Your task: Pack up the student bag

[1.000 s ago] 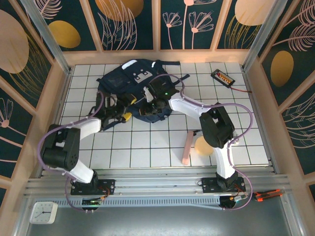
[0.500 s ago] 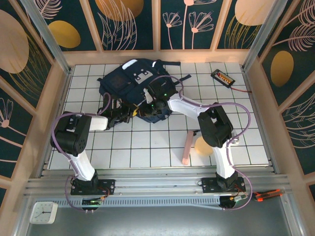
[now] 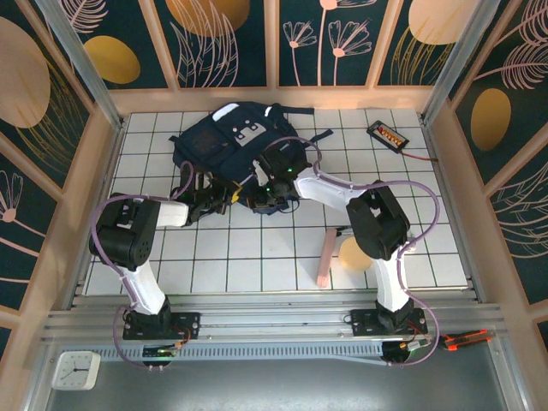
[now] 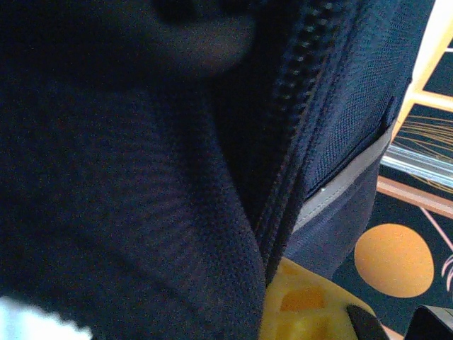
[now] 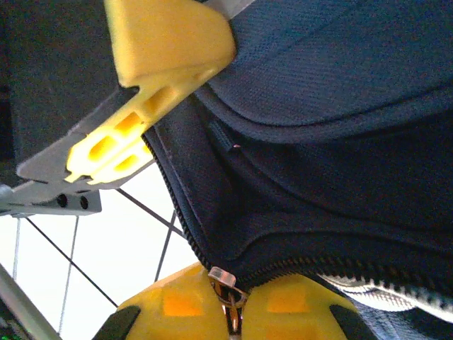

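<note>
Pinching the small metal zipper pull (image 5: 222, 276) of the large dark navy fabric student bag (image 3: 224, 141) with the right tool (image 5: 230, 308), yellow fingertips (image 5: 294, 301) pressed narrow around it. Clamping a fold of the bag's navy cloth beside the zipper teeth with the left tool (image 3: 224, 196), drawn narrow as well, one yellow fingertip (image 4: 303, 312) poking out under that cloth in the left wrist view. Showing again above the bag's rim in the right wrist view, one more yellow finger (image 5: 168, 42) of the left tool, pressed against the fabric. Meeting at the bag's near edge, left tool from the bag's left, right tool from its right. Resting on the white tiled bench (image 3: 257, 261), front pocket up, white-grey patches and pale stripes showing, black straps trailing off the right side. Lying well apart from the bag, toward its near right: pink rectangular block (image 3: 324, 255), just beside a tan round object (image 3: 353, 255). Sitting apart off the bag's right side: flat black device (image 3: 387, 134) with orange markings. Placed far off the bag's near left, past the bench edge: small white square clock (image 3: 75, 370).
</note>
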